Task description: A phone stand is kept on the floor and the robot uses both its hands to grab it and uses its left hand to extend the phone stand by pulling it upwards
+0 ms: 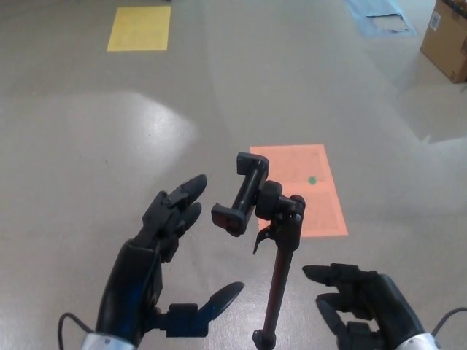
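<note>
One view only, from the head. Looks steeply down and forward over the floor (87,146). Close to the phone stand (273,248) at lower centre; left hand (157,255) and right hand (365,302) enter at the bottom edge. Far floor, cardboard box (446,40) at upper right.

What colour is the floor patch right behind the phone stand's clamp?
Salmon-orange patch with a small green dot, seen in the head view behind the black phone stand.
</note>
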`<state>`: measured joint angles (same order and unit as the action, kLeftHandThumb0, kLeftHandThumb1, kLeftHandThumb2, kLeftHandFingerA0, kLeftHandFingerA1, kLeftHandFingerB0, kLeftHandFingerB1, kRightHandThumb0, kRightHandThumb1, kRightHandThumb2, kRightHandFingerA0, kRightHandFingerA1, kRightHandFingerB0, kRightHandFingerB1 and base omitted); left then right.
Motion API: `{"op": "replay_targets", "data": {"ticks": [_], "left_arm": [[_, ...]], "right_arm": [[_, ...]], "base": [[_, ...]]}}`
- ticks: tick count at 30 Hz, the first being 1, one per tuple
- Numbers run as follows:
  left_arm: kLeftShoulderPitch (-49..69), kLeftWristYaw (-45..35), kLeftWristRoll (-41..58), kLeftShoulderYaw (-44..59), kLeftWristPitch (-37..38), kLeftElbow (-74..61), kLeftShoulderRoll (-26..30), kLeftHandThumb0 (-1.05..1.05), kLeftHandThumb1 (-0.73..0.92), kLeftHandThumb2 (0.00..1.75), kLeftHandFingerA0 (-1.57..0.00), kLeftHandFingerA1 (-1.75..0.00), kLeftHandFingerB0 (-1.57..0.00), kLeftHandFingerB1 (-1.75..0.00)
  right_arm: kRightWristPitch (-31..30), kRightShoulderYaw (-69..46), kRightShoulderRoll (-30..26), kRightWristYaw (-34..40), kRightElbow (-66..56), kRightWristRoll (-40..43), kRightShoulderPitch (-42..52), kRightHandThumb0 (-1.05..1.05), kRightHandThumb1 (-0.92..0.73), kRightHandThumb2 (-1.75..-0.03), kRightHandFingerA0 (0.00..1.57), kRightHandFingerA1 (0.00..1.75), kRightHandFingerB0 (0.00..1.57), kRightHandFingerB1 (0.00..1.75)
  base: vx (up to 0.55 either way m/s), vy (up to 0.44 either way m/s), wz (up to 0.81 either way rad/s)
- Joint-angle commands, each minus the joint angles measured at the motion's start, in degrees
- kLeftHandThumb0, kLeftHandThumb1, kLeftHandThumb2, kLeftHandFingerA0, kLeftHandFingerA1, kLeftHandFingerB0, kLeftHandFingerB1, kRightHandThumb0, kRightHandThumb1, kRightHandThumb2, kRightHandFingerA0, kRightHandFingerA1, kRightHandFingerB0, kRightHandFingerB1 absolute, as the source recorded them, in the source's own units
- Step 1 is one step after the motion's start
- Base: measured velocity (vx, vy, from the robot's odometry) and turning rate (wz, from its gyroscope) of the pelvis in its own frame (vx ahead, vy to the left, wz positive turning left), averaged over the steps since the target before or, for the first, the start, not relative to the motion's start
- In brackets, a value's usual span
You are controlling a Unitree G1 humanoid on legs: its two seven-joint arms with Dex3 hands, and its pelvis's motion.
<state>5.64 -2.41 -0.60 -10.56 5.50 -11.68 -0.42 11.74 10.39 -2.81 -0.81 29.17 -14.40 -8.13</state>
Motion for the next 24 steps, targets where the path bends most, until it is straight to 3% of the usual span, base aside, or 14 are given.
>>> {"op": "replay_targets", "data": {"ticks": [1,7,8,13,15,16,20,24], "left_arm": [[-3.06,0.57,-0.68,-0.45,-1.36,2.34,-1.65,-0.36,0.2,0.85,0.0,-0.48,0.0,-0.47],[-6.71,1.11,-3.52,-1.76,-1.09,4.81,-2.64,-0.37,0.24,0.88,0.0,-0.49,0.0,-0.48],[-7.23,1.24,-4.01,-2.22,-1.03,5.32,-2.88,-0.75,0.55,0.58,-0.2,-0.28,-0.14,-0.28],[-10.04,1.79,-3.53,-2.72,-1.55,7.12,-5.15,-0.76,0.55,0.58,-0.21,-0.3,-0.17,-0.3],[-10.75,1.81,-3.94,-2.94,-1.69,7.43,-5.54,-0.75,0.55,0.58,-0.2,-0.3,-0.16,-0.29],[-11.13,1.77,-3.88,-3.24,-2.01,7.4,-6.05,-0.77,0.56,0.58,-0.2,-0.31,-0.17,-0.31],[-10.59,1.99,-3.83,-3.84,-3.06,6.36,-7.17,-0.76,0.55,0.58,-0.22,-0.3,-0.19,-0.32],[-9.63,3.01,-4.56,-4.25,-3.39,5.68,-7.82,-0.76,0.56,0.58,-0.24,-0.3,-0.2,-0.31]], "right_arm": [[-0.1,-0.26,2.22,0.96,3.85,1.21,-1.78,-1.05,-0.65,-1.03,0.0,0.07,0.0,0.01],[1.25,0.61,4.33,3.26,7.64,-0.28,-3.41,-1.05,-0.65,-1.06,0.0,0.1,0.0,0.04],[1.74,0.59,4.63,3.24,7.57,0.02,-2.97,-1.05,-0.65,-1.04,0.0,0.09,0.0,0.03],[0.3,1.72,6.08,2.91,4.06,-0.24,-1.91,-1.05,-0.66,-1.03,0.0,0.08,0.0,0.03],[2.04,1.76,6.49,2.45,3.98,0.66,-1.55,-0.95,-0.6,-0.94,0.0,0.11,0.0,0.0],[2.55,1.45,7.02,1.93,4.48,1.7,-1.62,-1.01,-0.6,-1.0,0.0,0.08,0.0,0.0],[6.49,0.43,8.19,1.09,8.02,3.81,-2.38,-1.0,-0.59,-0.98,0.0,0.11,0.0,0.0],[6.5,1.15,8.84,1.12,8.98,3.02,-2.91,-1.05,-0.66,-1.08,0.0,0.13,0.0,0.06]], "base": [[0.0,0.0,0.0],[0.0,0.0,0.0],[0.0,0.0,0.0],[0.0,0.0,0.0],[0.0,0.0,0.0],[0.0,0.0,0.0],[0.0,0.0,0.0],[0.0,0.0,0.0]]}}
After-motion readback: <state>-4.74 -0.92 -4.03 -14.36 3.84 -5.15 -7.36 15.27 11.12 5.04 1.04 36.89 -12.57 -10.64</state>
